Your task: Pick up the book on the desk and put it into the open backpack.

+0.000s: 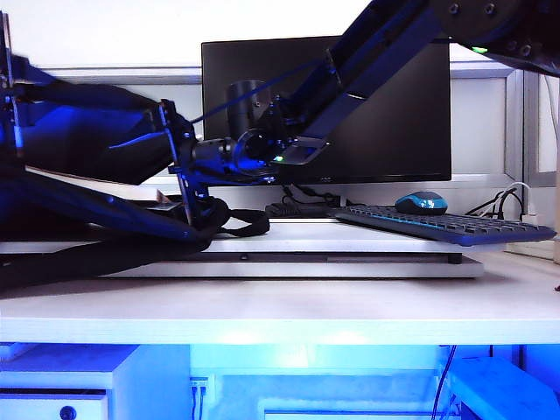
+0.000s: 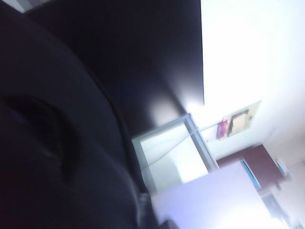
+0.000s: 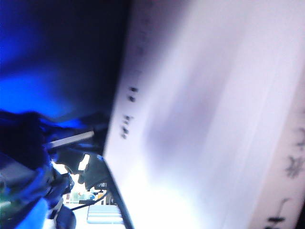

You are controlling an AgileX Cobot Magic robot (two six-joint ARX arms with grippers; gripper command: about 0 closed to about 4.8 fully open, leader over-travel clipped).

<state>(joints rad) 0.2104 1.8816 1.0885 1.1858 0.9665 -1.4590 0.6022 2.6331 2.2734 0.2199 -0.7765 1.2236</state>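
My right jaws (image 1: 178,166) are at the mouth of the backpack (image 1: 79,131), on the left of the worktop (image 1: 289,311). My arm reaches across to them from the upper right. They stand nearly wide open; the wrist camera is filled by the book (image 3: 190,119) and blurred. My left jaws do not show in any view. Their wrist camera sits close against black fabric, but they are nearly closed.

The one book is right at my right wrist, its pale, smooth, flat cover lying against the bright blue lining (image 3: 38,71) inside the backpack. A few small dark marks run along one edge of the cover and larger characters along the other, but all of it is too blurred to read.

The single backpack is soft and dark, with black straps trailing onto the long white flat board (image 1: 350,262) that lies on the worktop. To the right, one black keyboard (image 1: 437,225) rests on that board. One rounded blue-and-black mouse (image 1: 421,202) sits just behind it. One black, glossy monitor (image 1: 385,114) stands at the far side.
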